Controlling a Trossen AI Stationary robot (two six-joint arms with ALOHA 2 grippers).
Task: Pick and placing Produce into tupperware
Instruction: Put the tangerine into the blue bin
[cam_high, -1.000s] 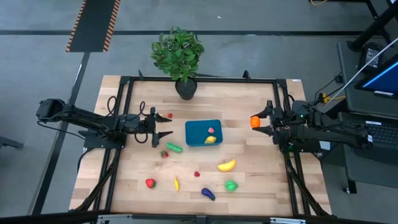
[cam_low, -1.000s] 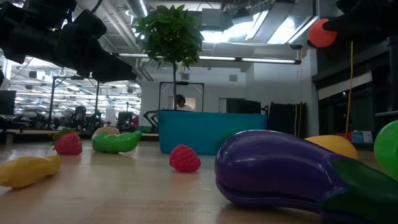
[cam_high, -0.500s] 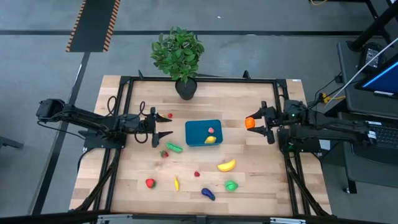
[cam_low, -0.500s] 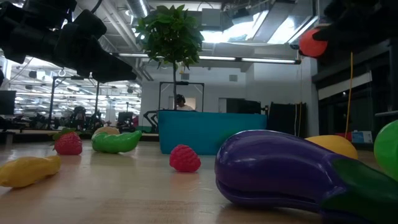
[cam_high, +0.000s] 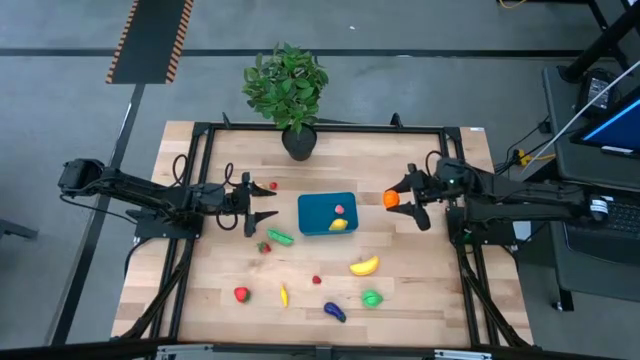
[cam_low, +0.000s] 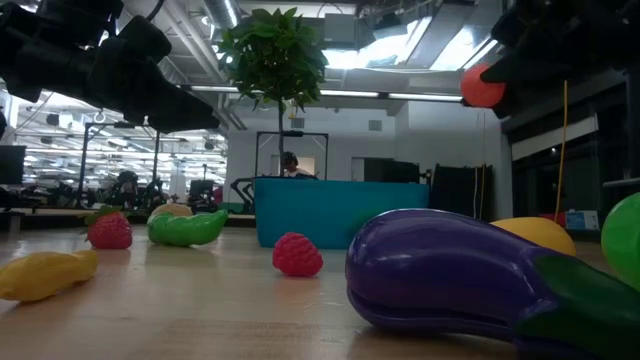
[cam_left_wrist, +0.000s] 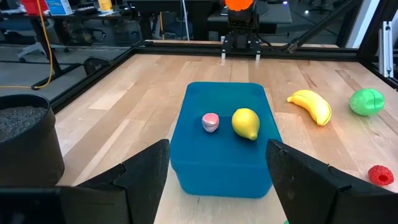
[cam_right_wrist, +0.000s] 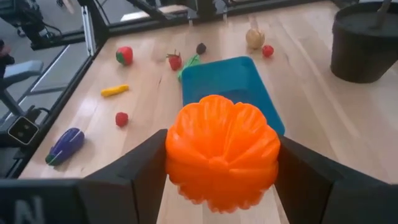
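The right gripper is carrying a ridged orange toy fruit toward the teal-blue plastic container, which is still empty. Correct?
Not quite: the teal-blue plastic container is not empty. The left wrist view shows a yellow toy lemon and a small pink piece inside. The right gripper does hold the ridged orange toy fruit.

What we cannot make out

In the low view we see the shiny purple plastic eggplant (cam_low: 450, 275) fill the foreground and hide most of the yellow toy fruit (cam_low: 535, 233) behind it, while a green rounded toy (cam_low: 625, 232) is cut by the picture's edge. In the right wrist view the ribbed orange toy pumpkin (cam_right_wrist: 222, 151) covers the near end of the shallow teal-blue plastic container (cam_right_wrist: 225, 83), so we cannot tell its contents there.
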